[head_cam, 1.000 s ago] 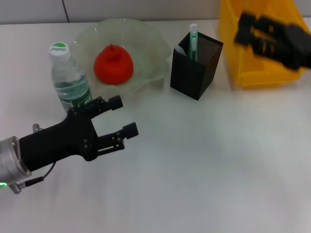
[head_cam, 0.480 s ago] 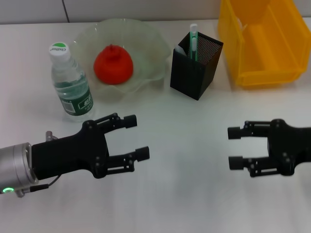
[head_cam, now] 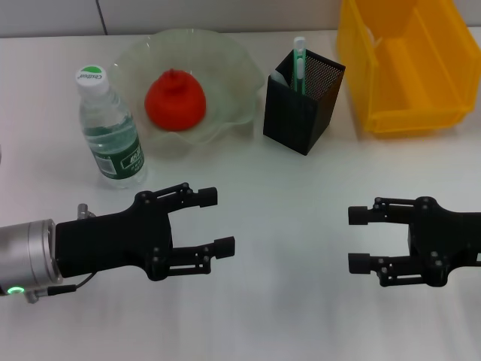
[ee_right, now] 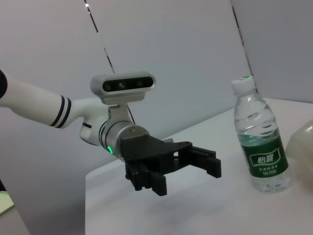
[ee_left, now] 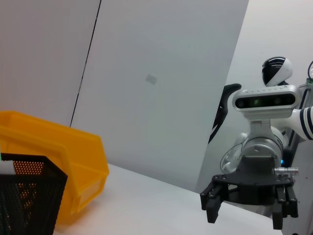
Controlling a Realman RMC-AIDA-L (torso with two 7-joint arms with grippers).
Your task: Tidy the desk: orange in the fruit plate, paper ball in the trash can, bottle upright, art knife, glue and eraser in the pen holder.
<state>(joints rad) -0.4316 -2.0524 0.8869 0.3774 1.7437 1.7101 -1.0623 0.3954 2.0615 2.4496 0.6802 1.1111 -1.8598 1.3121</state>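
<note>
Because the black pen holder (head_cam: pixel 303 99) has tall walls, most of what sits inside is hidden. Both the left gripper (head_cam: pixel 216 222) and right gripper (head_cam: pixel 359 239) hang spread wide, holding nothing. The bottle (head_cam: pixel 109 129) stands upright just past the left gripper, with the orange (head_cam: pixel 175 99) in its fruit plate (head_cam: pixel 228 74) farther beyond.

Black pincers (head_cam: pixel 218 220), silver wrist cuffs

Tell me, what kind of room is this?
Probably a robotics lab staged as a desk: a white table against plain wall panels, holding a mesh pen holder, water bottle and yellow bin, with two black grippers above.
</note>
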